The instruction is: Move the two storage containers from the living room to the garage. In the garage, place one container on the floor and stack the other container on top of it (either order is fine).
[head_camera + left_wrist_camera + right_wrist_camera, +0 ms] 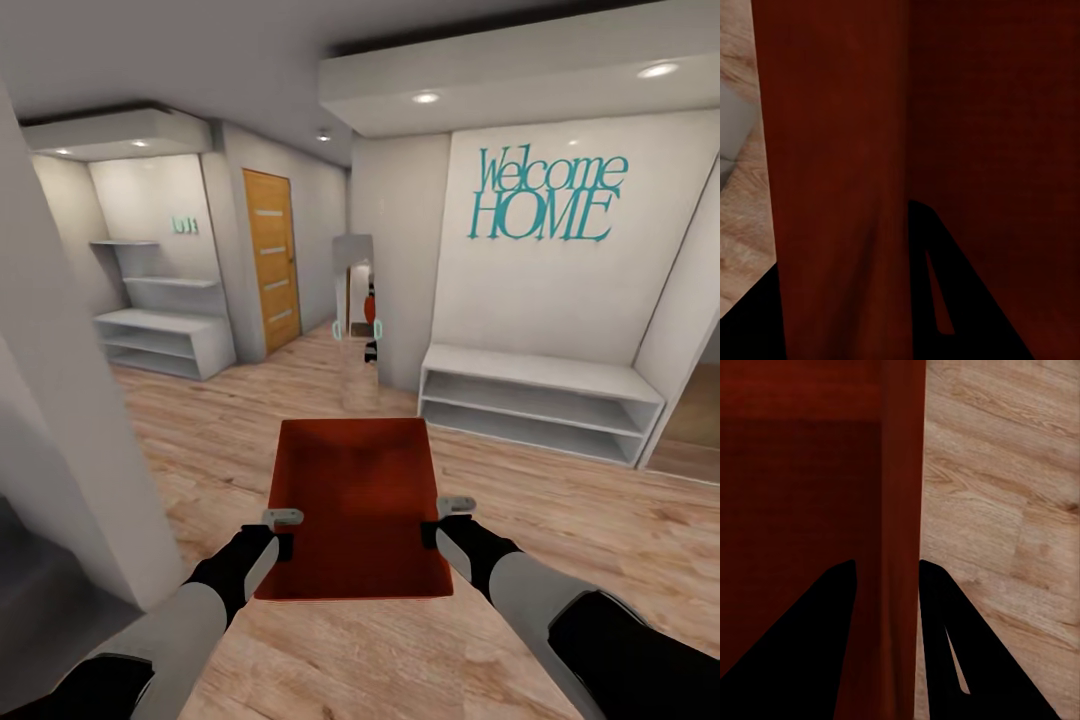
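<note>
Nearest the robot, both arms reach forward and carry one red-orange storage container (352, 505) between them, held level above the light wood-plank floor (560, 530). The left gripper (284, 545) clamps the container's left wall near its near corner; in the left wrist view that wall (832, 180) runs between two dark fingers (967, 300), one inside the box and one outside, closed tight on the thin panel. The right gripper (432, 533) does the same on the right wall near the near corner; in the right wrist view the wall (900, 510) passes between its two dark fingers (945, 652), pinched from both sides, with plank flooring (1005, 510) beyond. The container is lidless and its inside is bare. Past its far edge stands a low white open shelf unit (540, 400) against a white wall bearing teal lettering that reads "Welcome HOME" (545, 195). Left of that, a narrow opening (358, 300) leads further in. Further left are a wood-panelled door (270, 260) and another white shelf unit (160, 340) in an alcove under recessed ceiling lights (427, 98).
</note>
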Controlling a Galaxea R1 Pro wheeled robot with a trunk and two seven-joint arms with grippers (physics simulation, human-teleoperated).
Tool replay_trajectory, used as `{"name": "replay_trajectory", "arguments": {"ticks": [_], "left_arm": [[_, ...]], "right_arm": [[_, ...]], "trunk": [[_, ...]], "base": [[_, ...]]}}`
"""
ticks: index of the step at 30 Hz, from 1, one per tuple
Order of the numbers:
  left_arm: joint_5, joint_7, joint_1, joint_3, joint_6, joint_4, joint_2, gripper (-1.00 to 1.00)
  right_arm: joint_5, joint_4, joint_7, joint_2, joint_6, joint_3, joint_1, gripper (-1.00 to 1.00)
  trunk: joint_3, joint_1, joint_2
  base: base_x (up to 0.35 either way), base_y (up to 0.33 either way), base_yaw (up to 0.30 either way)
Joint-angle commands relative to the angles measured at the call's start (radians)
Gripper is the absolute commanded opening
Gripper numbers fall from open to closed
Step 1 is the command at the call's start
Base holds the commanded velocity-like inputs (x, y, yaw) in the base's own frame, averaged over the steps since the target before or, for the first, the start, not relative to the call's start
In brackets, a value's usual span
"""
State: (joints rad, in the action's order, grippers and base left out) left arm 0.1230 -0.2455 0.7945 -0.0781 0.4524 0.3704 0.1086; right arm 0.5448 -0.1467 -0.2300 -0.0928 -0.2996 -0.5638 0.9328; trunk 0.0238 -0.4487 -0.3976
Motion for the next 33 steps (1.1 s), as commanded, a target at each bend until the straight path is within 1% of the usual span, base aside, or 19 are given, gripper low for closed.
{"name": "replay_trajectory", "arguments": {"ticks": [1, 33], "left_arm": [[0.014, -0.011, 0.0, -0.026, 0.005, 0.001, -0.01, -1.0], [0.014, -0.011, 0.0, -0.025, 0.005, 0.001, -0.01, -1.0]], "right_arm": [[0.033, -0.004, 0.004, 0.0, -0.003, -0.004, 0.001, -1.0], [0.032, -0.004, 0.004, 0.001, -0.004, -0.004, 0.001, -1.0]], "trunk": [[0.002, -0.001, -0.002], [0.002, -0.001, -0.002]], "base": [[0.322, 0.0, 0.0], [0.322, 0.0, 0.0]]}}
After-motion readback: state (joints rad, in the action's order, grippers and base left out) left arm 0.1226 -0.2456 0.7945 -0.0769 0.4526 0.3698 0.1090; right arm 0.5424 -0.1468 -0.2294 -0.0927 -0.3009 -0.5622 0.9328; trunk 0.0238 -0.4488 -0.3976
